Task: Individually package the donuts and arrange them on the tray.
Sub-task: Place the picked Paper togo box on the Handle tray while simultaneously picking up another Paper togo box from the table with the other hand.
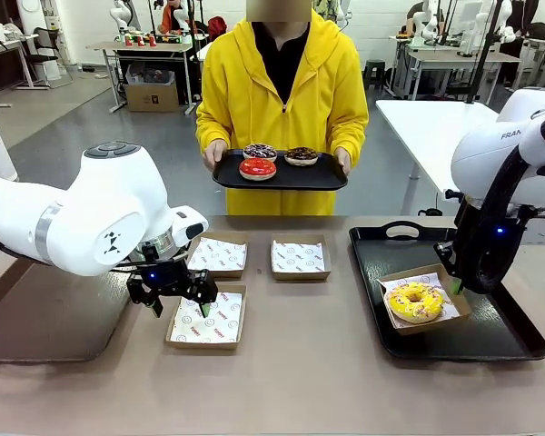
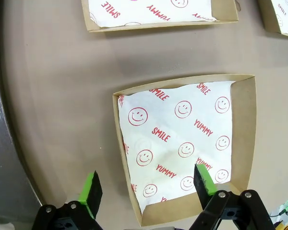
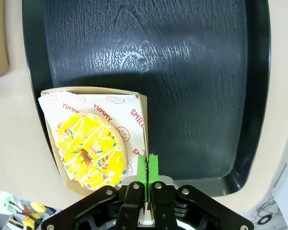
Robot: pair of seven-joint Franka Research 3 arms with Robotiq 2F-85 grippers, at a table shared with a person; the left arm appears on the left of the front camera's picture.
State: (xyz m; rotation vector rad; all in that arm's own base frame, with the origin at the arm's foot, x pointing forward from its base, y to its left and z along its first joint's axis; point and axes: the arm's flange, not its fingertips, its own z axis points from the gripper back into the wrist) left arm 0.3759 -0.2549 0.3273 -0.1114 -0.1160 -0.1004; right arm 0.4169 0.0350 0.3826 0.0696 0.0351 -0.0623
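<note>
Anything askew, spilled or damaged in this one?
Only a small thing: the box holding the yellow donut sits turned at an angle to the black tray's edges, with the right claw shut on its wall. Nothing looks spilled or damaged.

3 paper-lined cardboard boxes (image 1: 213, 343) sit on the brown table (image 1: 300, 391), 2 behind 1.

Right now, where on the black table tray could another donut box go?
The tray's far half, between its handle and the box holding the yellow donut, is bare. It is crowded at the box's right edge, where the right jaws pinch it.
</note>
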